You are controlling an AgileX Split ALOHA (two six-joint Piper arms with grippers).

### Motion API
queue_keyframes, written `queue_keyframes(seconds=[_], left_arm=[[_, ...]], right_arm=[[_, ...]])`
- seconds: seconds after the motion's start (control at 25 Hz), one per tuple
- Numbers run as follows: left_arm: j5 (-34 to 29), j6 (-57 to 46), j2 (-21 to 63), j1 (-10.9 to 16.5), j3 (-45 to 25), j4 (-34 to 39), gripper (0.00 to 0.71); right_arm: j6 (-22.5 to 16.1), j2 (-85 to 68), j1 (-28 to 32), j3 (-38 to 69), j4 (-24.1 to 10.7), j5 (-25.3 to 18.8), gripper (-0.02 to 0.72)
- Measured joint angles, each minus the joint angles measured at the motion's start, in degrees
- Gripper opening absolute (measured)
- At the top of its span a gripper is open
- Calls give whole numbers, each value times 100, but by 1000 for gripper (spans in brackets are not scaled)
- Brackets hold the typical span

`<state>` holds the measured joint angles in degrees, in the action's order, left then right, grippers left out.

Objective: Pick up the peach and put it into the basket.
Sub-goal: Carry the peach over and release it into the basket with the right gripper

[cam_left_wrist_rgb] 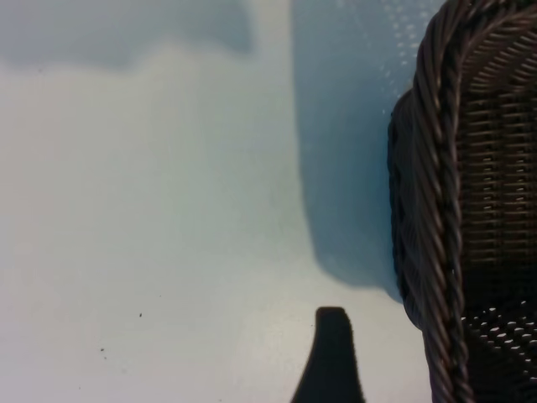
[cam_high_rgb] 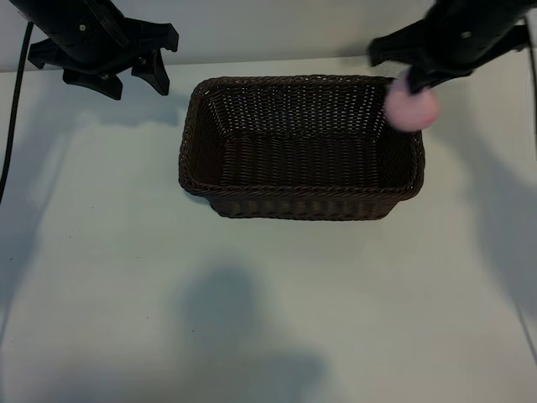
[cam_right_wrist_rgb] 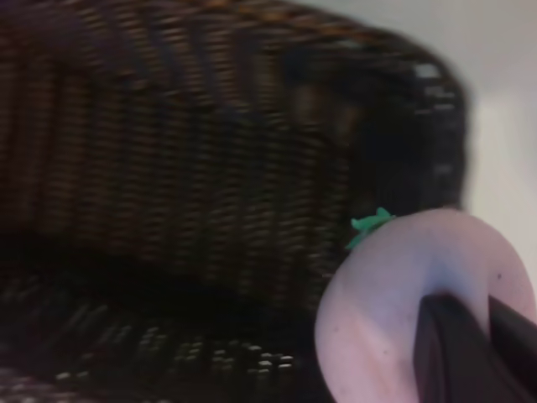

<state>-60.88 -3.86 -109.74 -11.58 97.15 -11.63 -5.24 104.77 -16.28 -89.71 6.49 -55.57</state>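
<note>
The pale-pink peach [cam_high_rgb: 411, 109] hangs just above the far right corner of the dark-brown woven basket [cam_high_rgb: 302, 207], with my right gripper [cam_high_rgb: 413, 84] shut on it from above. In the right wrist view the peach [cam_right_wrist_rgb: 394, 302] fills the near corner with a small green leaf tuft on top. A dark finger [cam_right_wrist_rgb: 457, 353] presses its side, and the basket's inner wall [cam_right_wrist_rgb: 168, 168] lies behind it. My left gripper [cam_high_rgb: 126, 80] is parked at the back left, open and holding nothing. One of its fingers [cam_left_wrist_rgb: 331, 361] shows over the table beside the basket's braided rim [cam_left_wrist_rgb: 436, 210].
The basket stands in the middle of a white table [cam_high_rgb: 126, 277], its inside dark and nothing visible in it. A black cable [cam_high_rgb: 13, 117] runs down the far left edge. Arm shadows fall on the table in front.
</note>
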Motion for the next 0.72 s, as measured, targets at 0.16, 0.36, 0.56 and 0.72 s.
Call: queue_keyframes(seconds=[0.16,0.36,0.56,0.72], left_arm=[[23,0,0,0,0,0,596],[23,0,0,0,0,0,596],[23,0,0,-5,0,0,596],[41,0,0,-5,0,0,596]], right_arm=[[4,335,-346,0,146,313,43],[136,874,-671,0,235,756,43],[174,1200,-741,0,312,862,50],[257,1214,-741,0,346,921,121]])
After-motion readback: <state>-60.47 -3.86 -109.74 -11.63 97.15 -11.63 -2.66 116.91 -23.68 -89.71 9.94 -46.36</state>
